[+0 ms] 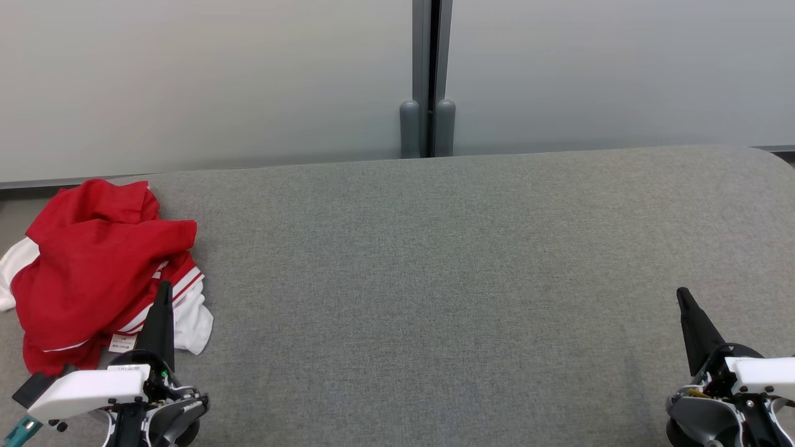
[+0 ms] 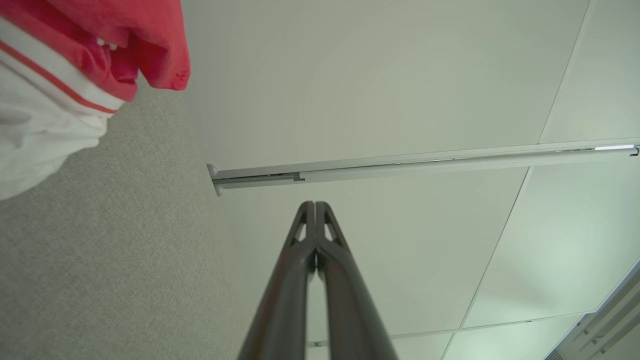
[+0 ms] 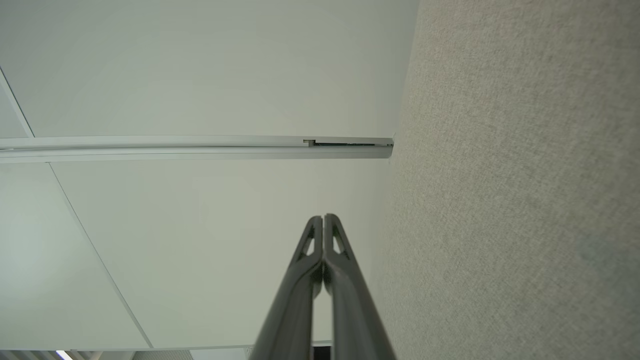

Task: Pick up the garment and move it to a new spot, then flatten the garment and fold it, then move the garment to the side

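Lying crumpled at the left end of the grey cloth-covered desk (image 1: 435, 279), the red-and-white garment (image 1: 99, 267) sits in a heap with a white label showing at its near edge. The left pincer (image 1: 164, 290) points up just beside that edge, its two dark fingers pressed together on nothing; in the left wrist view its tips (image 2: 315, 206) stand clear of the cloth (image 2: 75, 55). The right pincer (image 1: 683, 295) hovers well apart at the desk's right end, likewise pressed together and empty (image 3: 324, 218). Pale wall panels (image 1: 217, 81) rise behind.
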Robot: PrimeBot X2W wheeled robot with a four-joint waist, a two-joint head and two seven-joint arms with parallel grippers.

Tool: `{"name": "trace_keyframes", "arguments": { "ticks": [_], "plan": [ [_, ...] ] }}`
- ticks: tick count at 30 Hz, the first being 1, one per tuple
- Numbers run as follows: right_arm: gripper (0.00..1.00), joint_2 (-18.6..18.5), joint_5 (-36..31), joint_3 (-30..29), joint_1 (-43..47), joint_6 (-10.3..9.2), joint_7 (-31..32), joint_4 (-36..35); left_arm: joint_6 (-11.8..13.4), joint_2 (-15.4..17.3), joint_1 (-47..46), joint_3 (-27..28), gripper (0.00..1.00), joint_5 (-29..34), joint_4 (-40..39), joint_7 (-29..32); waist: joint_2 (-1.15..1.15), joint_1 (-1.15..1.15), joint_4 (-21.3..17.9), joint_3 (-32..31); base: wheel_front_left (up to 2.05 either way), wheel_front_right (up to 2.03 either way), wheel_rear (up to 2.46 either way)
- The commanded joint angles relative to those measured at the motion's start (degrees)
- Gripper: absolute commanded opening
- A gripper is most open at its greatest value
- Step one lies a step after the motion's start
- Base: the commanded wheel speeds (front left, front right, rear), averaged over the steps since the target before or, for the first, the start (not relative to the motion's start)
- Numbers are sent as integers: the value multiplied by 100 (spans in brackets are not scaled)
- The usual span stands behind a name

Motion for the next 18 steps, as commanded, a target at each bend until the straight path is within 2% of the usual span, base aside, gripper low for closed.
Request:
{"name": "trace_keyframes", "arguments": {
  "ticks": [1, 18],
  "plan": [
    [0, -38, 3, -1, -26, 4, 8, 12, -22, 34, -78, 23, 0, 9, -3, 9, 0, 0, 0, 0, 0, 0, 0],
    [0, -38, 3, -1, -26, 4, 8, 12, -22, 34, -78, 23, 0, 9, -4, 9, 0, 0, 0, 0, 0, 0, 0]
  ]
}}
